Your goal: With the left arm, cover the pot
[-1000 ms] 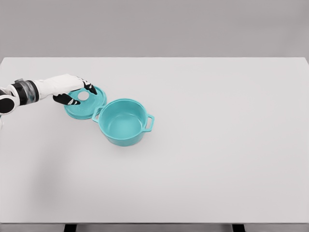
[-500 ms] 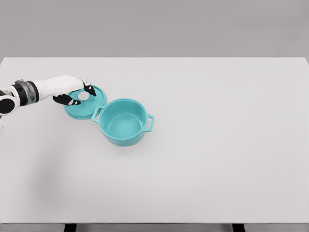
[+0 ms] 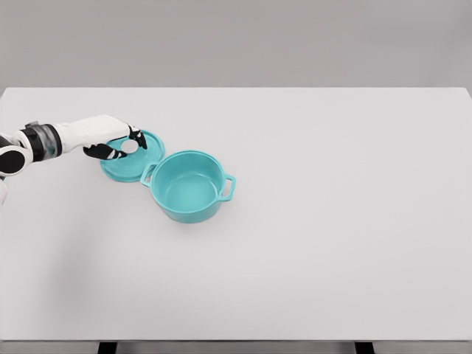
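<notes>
The left hand [image 3: 112,140] reaches in from the left edge, its white arm low over the counter [image 3: 332,221], and its black-tipped fingers [image 3: 137,136] are curled narrowly about the white knob [image 3: 129,147] on top of the lid [image 3: 140,164] — thumb below, the other fingers above, pinching it. The lid is a round teal disc with a raised rim, smooth and matte; whether it lies flat on the counter or is tipped a little cannot be told. Just to its right, with its near handle at the lid's edge, stands the pot [image 3: 188,186]: the same teal, round and deep, uncovered, its hollow plain to see, with a loop handle on each side — one toward the lid, one [image 3: 228,187] on the far side. The counter is a broad white slab, smooth and unmarked, with a grey wall behind it. The right arm does not show.
</notes>
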Action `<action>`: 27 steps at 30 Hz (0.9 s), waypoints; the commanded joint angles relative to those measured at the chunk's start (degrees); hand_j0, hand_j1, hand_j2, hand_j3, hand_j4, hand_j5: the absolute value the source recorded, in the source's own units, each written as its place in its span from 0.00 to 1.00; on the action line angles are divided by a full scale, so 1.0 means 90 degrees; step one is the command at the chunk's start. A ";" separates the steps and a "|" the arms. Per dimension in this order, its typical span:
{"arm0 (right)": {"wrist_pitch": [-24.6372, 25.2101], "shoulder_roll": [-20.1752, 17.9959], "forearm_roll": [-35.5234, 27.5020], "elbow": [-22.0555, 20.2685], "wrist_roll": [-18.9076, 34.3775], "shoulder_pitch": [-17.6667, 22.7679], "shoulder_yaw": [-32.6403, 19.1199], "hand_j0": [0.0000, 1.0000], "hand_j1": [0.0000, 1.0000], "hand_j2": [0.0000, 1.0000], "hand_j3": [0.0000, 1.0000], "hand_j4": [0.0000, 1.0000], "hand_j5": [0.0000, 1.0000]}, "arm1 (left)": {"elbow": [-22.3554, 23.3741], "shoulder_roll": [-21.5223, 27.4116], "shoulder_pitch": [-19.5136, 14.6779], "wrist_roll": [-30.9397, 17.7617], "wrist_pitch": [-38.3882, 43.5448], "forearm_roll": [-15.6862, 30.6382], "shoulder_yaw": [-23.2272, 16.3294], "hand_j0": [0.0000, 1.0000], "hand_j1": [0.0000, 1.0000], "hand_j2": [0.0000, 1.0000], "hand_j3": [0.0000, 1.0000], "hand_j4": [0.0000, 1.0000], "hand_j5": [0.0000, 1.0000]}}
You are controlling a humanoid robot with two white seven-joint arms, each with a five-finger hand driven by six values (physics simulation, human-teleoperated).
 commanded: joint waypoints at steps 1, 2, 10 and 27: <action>0.0000 0.0000 0.0001 0.0004 0.0001 0.0000 0.0001 1.00 1.00 1.00 1.00 1.00 1.00 | -0.0008 0.0002 0.0000 0.0003 0.0015 0.0039 0.0009 0.58 0.58 0.58 0.58 0.58 0.58; 0.0000 0.0000 0.0001 -0.0006 0.0001 0.0010 0.0001 1.00 1.00 1.00 1.00 1.00 1.00 | 0.0002 0.0002 0.0000 0.0003 0.0015 0.0049 0.0009 0.58 0.58 0.58 0.58 0.58 0.58; 0.0000 0.0000 0.0001 -0.0006 0.0001 0.0010 0.0001 1.00 1.00 1.00 1.00 1.00 1.00 | -0.0018 0.0012 -0.0049 0.0003 0.0015 0.0098 0.0029 0.56 0.56 0.56 0.56 0.56 0.56; 0.0000 0.0000 0.0001 -0.0006 0.0001 0.0010 0.0001 1.00 1.00 1.00 1.00 1.00 1.00 | -0.0428 0.0207 -0.0049 0.0003 0.0015 0.0420 0.0078 0.55 0.55 0.55 0.55 0.55 0.55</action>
